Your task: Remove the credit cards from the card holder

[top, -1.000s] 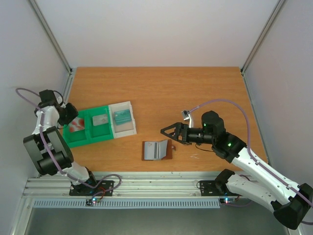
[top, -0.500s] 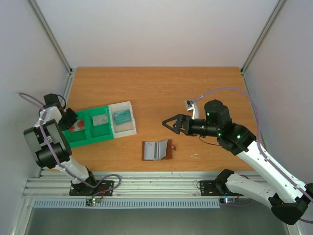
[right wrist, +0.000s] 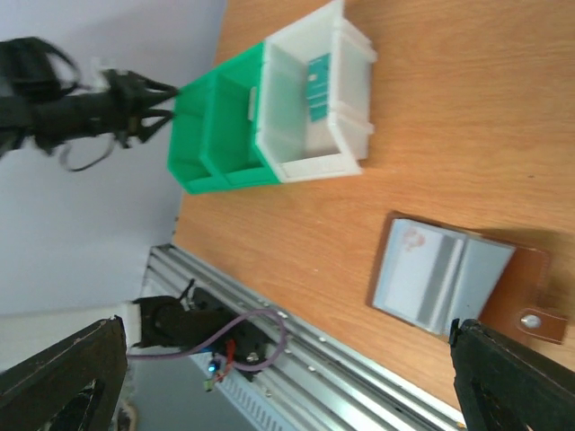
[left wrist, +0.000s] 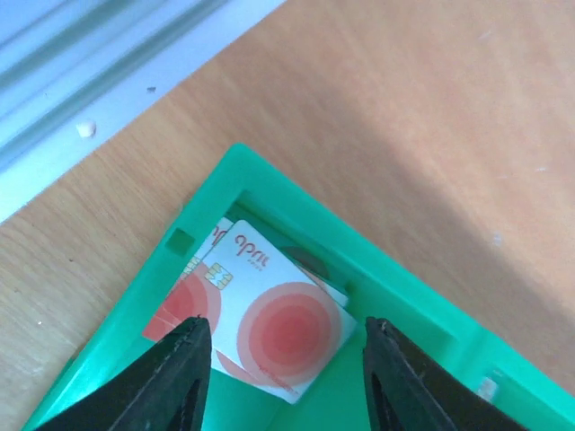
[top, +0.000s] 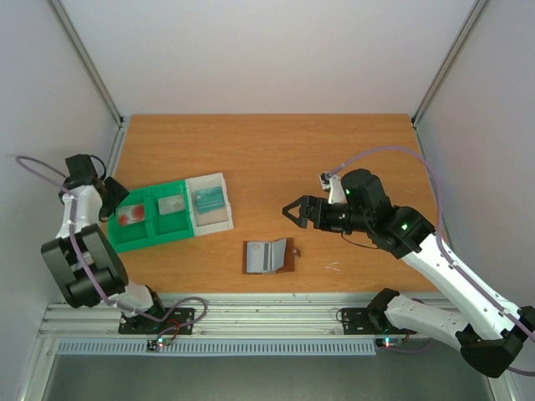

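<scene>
The brown card holder (top: 269,256) lies open on the table, its snap tab to the right; it also shows in the right wrist view (right wrist: 458,278), where a pale panel with a small red mark sits in its left pocket. My right gripper (top: 292,210) is open and empty, above and to the right of it. A white card with red circles (left wrist: 269,323) lies in the green tray's (left wrist: 296,193) left compartment (top: 129,215). My left gripper (left wrist: 285,325) is open and empty just above that card. A teal-green card (top: 208,198) lies in the clear bin (right wrist: 350,135).
The green tray (top: 155,242) and the joined clear bin (top: 219,221) stand at the left of the table. A grey-white card (top: 171,205) lies in the tray's middle compartment. An aluminium rail (top: 251,313) runs along the near edge.
My right gripper has lifted and drawn back to the right, away from the card holder. My left gripper has shifted slightly left over the tray's left compartment.
</scene>
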